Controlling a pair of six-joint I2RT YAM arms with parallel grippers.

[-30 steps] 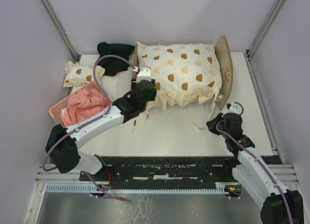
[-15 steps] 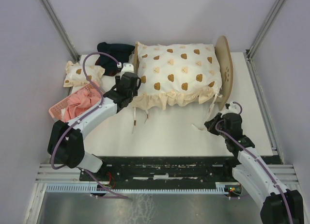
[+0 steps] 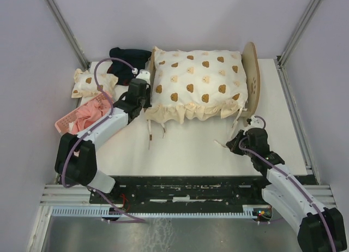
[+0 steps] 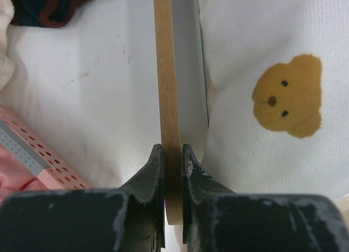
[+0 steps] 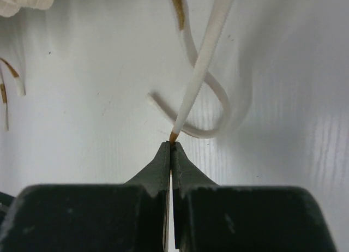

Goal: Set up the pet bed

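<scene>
White tabletop carries the bed at twelve o'clock, quilt on top. At its nine o'clock end the left gripper pinches the footboard; the right gripper, at five, is clamped on a tie. Hold the board upright, nudge slowly.

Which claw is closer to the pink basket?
Left. The left claw grips the bed's footboard just beside the pink basket; the right claw pinches a cream tie far across the table.
</scene>
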